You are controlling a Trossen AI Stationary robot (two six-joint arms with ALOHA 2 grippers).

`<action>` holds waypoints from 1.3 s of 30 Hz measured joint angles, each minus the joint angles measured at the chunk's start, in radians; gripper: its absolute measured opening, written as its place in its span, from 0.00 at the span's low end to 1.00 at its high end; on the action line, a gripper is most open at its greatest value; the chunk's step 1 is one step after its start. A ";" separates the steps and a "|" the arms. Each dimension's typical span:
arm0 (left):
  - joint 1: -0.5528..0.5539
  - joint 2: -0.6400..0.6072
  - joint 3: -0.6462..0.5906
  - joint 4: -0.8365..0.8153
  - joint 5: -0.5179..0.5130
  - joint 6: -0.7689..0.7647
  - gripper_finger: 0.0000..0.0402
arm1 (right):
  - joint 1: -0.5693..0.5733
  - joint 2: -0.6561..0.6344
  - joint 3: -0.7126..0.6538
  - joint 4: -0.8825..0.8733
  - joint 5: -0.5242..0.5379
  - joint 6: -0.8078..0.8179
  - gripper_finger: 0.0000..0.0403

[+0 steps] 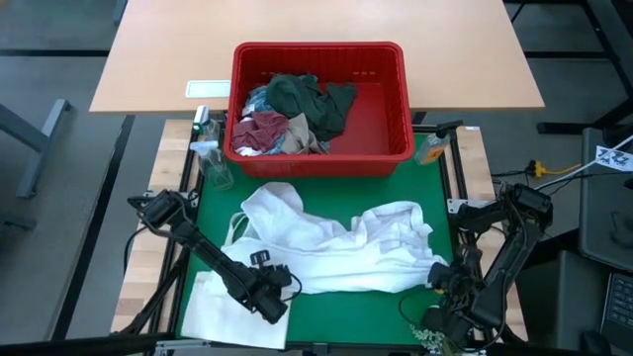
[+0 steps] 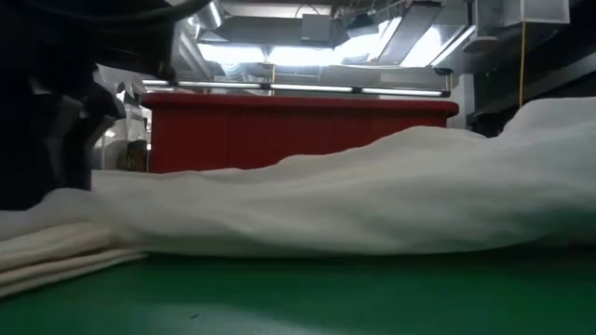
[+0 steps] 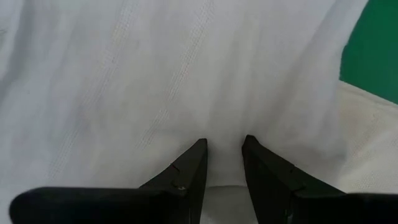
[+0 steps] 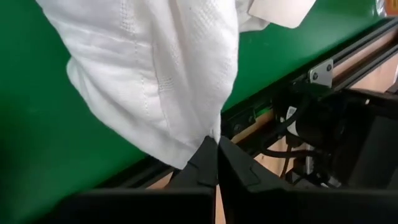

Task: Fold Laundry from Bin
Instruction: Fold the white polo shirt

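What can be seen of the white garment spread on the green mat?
The white garment is soft, thin cloth with faint woven stripes, crumpled and stretched sideways across the green mat in front of the red bin. The right hand is shut on its right corner; the left hand presses its lower left edge, which overlaps a flat white bag.

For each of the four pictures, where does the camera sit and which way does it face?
High view: above the table, facing straight down on the white garment, red bin, both arms.
Low view: at table-top height, facing level across the green mat to the bin; a dark arm part at left.
Left wrist view: on the left arm, facing the garment; left gripper fingers apart over cloth.
Right wrist view: on the right arm, facing the mat's edge; right gripper shut on the garment's edge.
All four share the white garment.
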State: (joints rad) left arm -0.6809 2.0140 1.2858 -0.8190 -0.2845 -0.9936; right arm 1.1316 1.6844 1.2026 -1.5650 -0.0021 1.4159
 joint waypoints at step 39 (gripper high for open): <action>-0.011 0.002 0.005 -0.001 -0.036 -0.026 0.25 | 0.059 -0.070 0.000 0.230 -0.087 -0.179 0.49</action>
State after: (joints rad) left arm -0.6914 2.0163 1.2911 -0.8200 -0.3206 -1.0199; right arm 1.1909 1.6148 1.2024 -1.3351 -0.0889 1.2364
